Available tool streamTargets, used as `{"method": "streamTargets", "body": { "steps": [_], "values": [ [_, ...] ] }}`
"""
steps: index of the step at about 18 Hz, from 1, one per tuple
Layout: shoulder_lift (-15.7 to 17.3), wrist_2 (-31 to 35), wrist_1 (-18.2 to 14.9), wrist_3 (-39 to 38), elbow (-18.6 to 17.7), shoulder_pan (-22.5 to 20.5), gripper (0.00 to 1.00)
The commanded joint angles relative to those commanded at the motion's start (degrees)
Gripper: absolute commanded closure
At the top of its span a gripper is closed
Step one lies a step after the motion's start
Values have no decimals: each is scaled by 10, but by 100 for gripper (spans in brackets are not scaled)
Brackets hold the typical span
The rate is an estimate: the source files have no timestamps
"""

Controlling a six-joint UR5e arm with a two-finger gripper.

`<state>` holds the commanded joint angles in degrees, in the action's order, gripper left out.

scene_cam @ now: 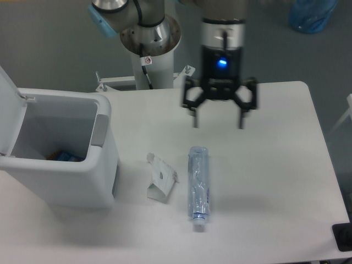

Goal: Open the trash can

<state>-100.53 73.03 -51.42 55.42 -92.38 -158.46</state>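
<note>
Although its lid is swung up and cropped by the left edge of the view, the trash can (pixel 58 181) is plain to read: a big white boxy bin with rounded corners at the left end of the white table (pixel 275 181), its mouth open to the camera and a grey push tab (pixel 99 131) on the rim facing the middle of the table. Something blue and orange lies in its shadowed bottom, too dim to identify. Well to its right the gripper (pixel 218 124) hangs over the table's far side with both fingers spread wide, holding nothing and slightly blurred; a blue light glows on its body. Nearer the camera a clear plastic bottle (pixel 198 187) lies on its side, its label print unreadable, and just left of it a crumpled white carton (pixel 160 179) shows a small dark mark I cannot make out.
</note>
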Motion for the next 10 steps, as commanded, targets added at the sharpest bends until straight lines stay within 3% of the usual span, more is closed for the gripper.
{"method": "streamTargets", "body": {
  "steps": [3,6,10],
  "values": [
    [-59,40,-6,68,36,-8,0],
    [-99,105,-4,103,40,-20,0],
    [-104,113,-3,108,25,-25,0]
  ]
}}
